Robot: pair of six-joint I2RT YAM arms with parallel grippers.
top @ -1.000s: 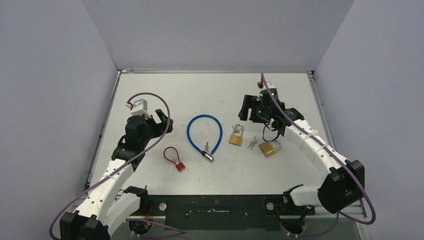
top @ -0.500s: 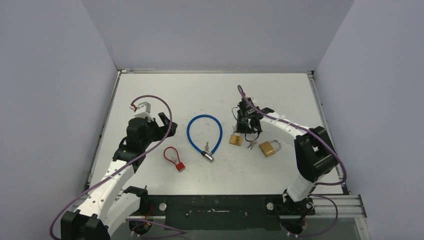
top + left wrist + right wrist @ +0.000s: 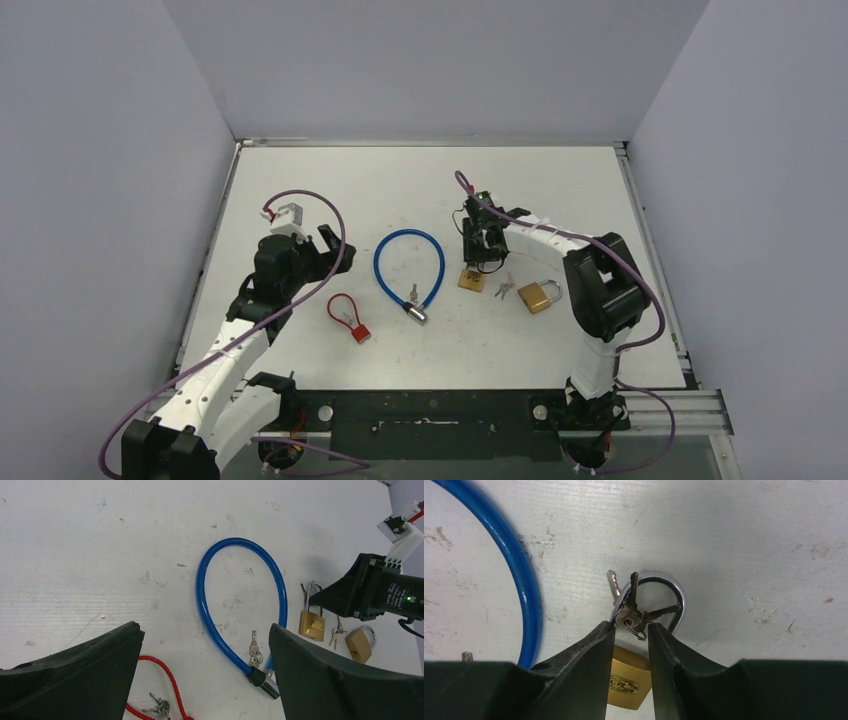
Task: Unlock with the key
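A brass padlock (image 3: 628,680) lies on the white table with its steel shackle (image 3: 676,592) pointing away from me. A bunch of keys (image 3: 630,611) rests over that shackle. My right gripper (image 3: 630,625) is down over this padlock (image 3: 472,279), and its two fingertips are part open around the heads of the keys. My left gripper (image 3: 205,630) hovers wide open and holds nothing. It hangs above the blue cable lock (image 3: 210,600) and the red cable lock (image 3: 160,670).
A second brass padlock (image 3: 537,296) lies right of the first, with loose keys (image 3: 503,289) between them. The blue cable lock (image 3: 408,268) has a key (image 3: 255,650) by its barrel. Small keys (image 3: 159,709) lie inside the red cable lock (image 3: 347,316). Grey walls enclose the table.
My right arm has swung left and come down onto the nearer brass padlock, and its jaws have gone from open to part open around the keys. The left arm has barely shifted.
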